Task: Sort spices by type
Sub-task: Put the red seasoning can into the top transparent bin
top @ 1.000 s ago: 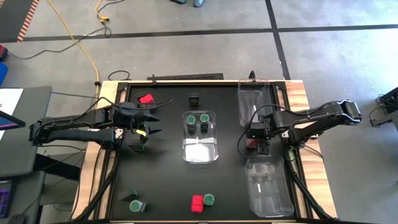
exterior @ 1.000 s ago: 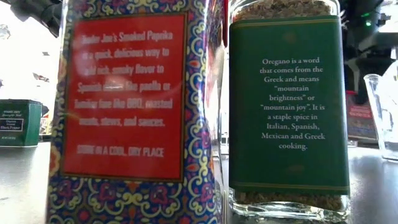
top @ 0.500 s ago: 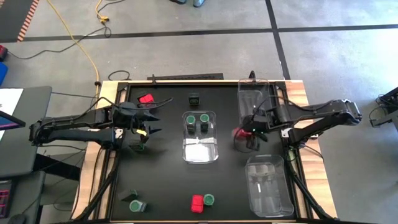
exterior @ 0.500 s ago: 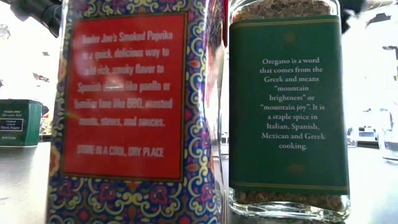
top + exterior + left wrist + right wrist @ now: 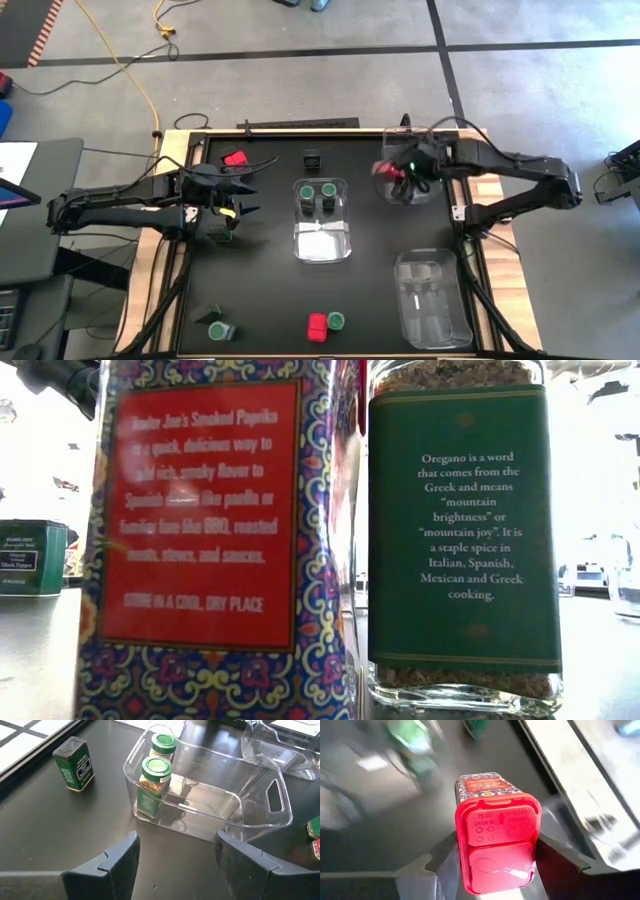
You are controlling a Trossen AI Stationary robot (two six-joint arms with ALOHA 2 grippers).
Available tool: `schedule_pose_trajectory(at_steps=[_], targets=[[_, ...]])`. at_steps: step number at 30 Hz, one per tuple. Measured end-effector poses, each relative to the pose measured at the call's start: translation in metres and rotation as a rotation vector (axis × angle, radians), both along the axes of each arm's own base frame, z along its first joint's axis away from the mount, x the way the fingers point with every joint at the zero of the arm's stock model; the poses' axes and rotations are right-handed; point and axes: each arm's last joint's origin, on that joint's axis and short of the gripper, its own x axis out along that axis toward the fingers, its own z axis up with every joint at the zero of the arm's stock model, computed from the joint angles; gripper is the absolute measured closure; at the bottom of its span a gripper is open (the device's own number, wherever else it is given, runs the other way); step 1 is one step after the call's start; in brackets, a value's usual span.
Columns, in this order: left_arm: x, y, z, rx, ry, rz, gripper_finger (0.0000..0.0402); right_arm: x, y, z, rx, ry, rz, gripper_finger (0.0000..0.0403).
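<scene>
My right gripper (image 5: 397, 177) is shut on a red-lidded paprika tin (image 5: 495, 827), held over the far right clear bin (image 5: 412, 148). My left gripper (image 5: 243, 200) is open and empty at the table's left; its fingers also show in the left wrist view (image 5: 175, 855). The middle bin (image 5: 322, 238) holds two upright green-topped jars (image 5: 317, 190). On the table stand a red box (image 5: 235, 159), a dark tin (image 5: 312, 158), a dark tin (image 5: 216, 326), a red box (image 5: 317, 327) and a green-topped jar (image 5: 336, 320). My right gripper pinches the paprika tin between its two fingers (image 5: 445, 862), on two opposite sides just below the red lid (image 5: 462, 840). The lid end faces the wrist and the tin's body points away along the fingers. The tin is lifted clear of the table.
A second clear bin (image 5: 432, 298) stands at the near right. In the low view a paprika tin (image 5: 215, 530) and an oregano jar (image 5: 460, 530) stand right before the camera, with a dark pepper tin (image 5: 30, 557) farther left. A small dark-green thing (image 5: 222, 234) lies by the left arm.
My right gripper has carried the paprika tin from the gap between the two right bins toward the table's far edge, and now holds it over the far right bin.
</scene>
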Motion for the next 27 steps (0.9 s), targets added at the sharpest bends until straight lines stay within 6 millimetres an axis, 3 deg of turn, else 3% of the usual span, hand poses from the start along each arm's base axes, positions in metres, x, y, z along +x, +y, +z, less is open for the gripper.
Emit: schedule_pose_trajectory(at_steps=[7, 12, 20, 27], targets=[[0.0, 0.0, 0.0, 0.0, 0.0, 0.0, 0.0159, -0.02, -0.064, -0.01, 0.025, 0.178, 0.033, 0.0162], [0.0, 0.0, 0.0, 0.006, 0.0, -0.003, 0.0159, -0.026, -0.107, -0.031, 0.088, 0.307, 0.12, 0.0162], [0.0, 0.0, 0.0, 0.006, 0.0, -0.003, 0.0159, -0.016, -0.156, -0.075, 0.15, 0.471, 0.242, 0.0162], [0.0, 0.0, 0.0, 0.007, 0.0, -0.003, 0.0159, -0.011, -0.184, -0.104, 0.167, 0.511, 0.277, 0.0162]])
